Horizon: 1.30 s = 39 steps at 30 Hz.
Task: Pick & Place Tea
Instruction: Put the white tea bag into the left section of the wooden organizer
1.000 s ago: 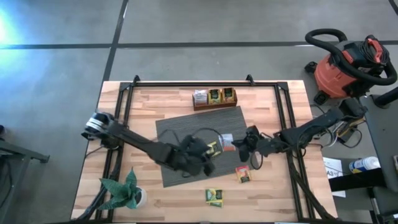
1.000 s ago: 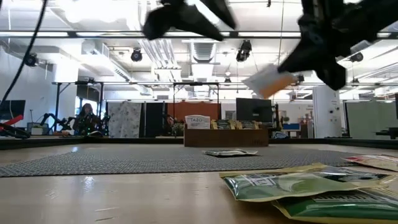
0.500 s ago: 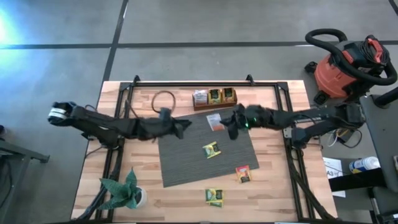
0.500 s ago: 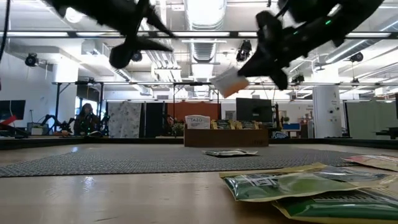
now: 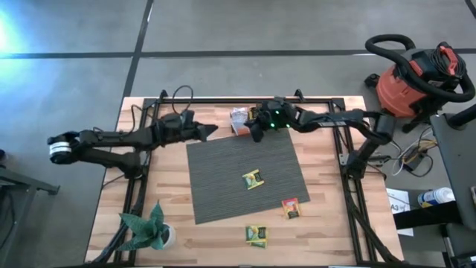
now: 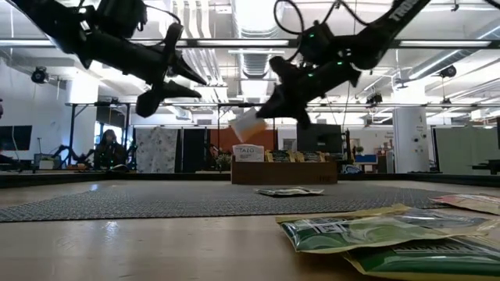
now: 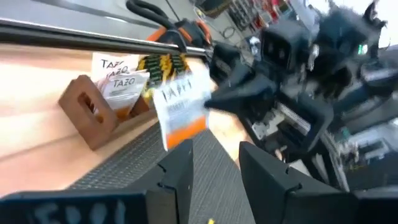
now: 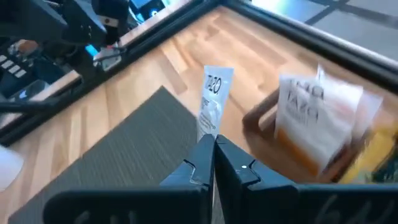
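Note:
My right gripper (image 5: 254, 132) is over the far edge of the grey mat (image 5: 223, 179), shut on a white-and-orange tea packet (image 8: 211, 102), right beside the brown wooden holder (image 5: 256, 119). The holder has other packets standing in it. My left gripper (image 5: 210, 130) hovers open and empty off the mat's far left corner, pointing at the held packet (image 7: 180, 106). A yellow-green packet (image 5: 253, 179) lies flat on the mat. An orange-red one (image 5: 290, 208) lies across the mat's near edge and a green one (image 5: 257, 236) lies on the bare wood near the front. My right gripper pinches the packet's near edge (image 8: 209, 135) between its two fingertips. The packet sticks out beyond them, seen almost edge-on, and slants down below the gripper (image 6: 248, 125). It is lifted well clear of the table.
A potted plant (image 5: 152, 231) stands at the near left corner. Black frame rails (image 5: 223, 99) run along the table's far, left and right sides. A red shop vacuum (image 5: 416, 78) sits on the floor beyond the right edge.
My right gripper has carried the white-and-orange packet from the mat's middle toward the far edge and somewhat left, up to the wooden holder, rolling as it went. My left gripper has drawn back from the mat's middle toward the far left corner.

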{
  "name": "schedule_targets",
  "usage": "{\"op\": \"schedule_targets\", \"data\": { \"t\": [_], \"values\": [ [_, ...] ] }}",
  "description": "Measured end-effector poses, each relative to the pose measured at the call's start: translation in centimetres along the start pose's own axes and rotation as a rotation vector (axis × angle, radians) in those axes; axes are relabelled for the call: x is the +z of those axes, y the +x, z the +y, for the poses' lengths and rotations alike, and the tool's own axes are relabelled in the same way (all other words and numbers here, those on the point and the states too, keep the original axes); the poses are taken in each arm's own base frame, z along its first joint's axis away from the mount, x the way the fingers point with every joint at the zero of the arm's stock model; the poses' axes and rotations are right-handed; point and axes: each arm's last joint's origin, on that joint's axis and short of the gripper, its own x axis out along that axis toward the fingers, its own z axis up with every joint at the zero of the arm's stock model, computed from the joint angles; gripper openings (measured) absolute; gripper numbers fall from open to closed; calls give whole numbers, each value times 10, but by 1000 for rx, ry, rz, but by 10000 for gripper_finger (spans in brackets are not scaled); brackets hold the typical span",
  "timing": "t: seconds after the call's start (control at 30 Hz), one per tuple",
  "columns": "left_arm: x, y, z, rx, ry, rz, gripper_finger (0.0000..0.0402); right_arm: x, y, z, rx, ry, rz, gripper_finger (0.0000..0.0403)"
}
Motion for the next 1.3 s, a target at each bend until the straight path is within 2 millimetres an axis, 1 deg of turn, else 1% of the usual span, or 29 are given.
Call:
{"op": "schedule_targets", "data": {
  "t": [0.07, 0.17, 0.3, 0.4, 0.53, 0.63, 0.8, 1.0, 1.17, 1.3],
  "values": [
    [7, 0, 6, -9, 37, 11, 124, 10, 10, -2, 3, -14, -27, 8],
    [16, 0, 15, 5, 61, 2, 124, 15, 22, -7, -16, -6, -18, 8],
    [25, 0, 24, 24, 69, -13, 124, 16, 29, -15, -63, 11, 5, 8],
    [30, -1, 29, 33, 82, -21, 124, 15, 29, -20, -94, 11, 12, 8],
    [34, -2, 31, 39, 85, -43, 124, 17, 23, -26, -147, 14, -15, 8],
    [35, -2, 32, 44, 102, -50, 124, 16, 21, -34, -144, 14, -2, 8],
    [37, -2, 33, 51, 111, -58, 124, 8, 26, -39, -142, 2, 22, 8],
    [38, -3, 35, 59, 110, -66, 124, 4, 35, -43, -123, 1, 13, 8],
    [39, -3, 35, 64, 107, -72, 124, 5, 35, -45, -186, -11, -8, 8],
    [39, -3, 35, 64, 107, -71, 124, 5, 35, -46, -196, -46, -1, 8]
  ]
}}
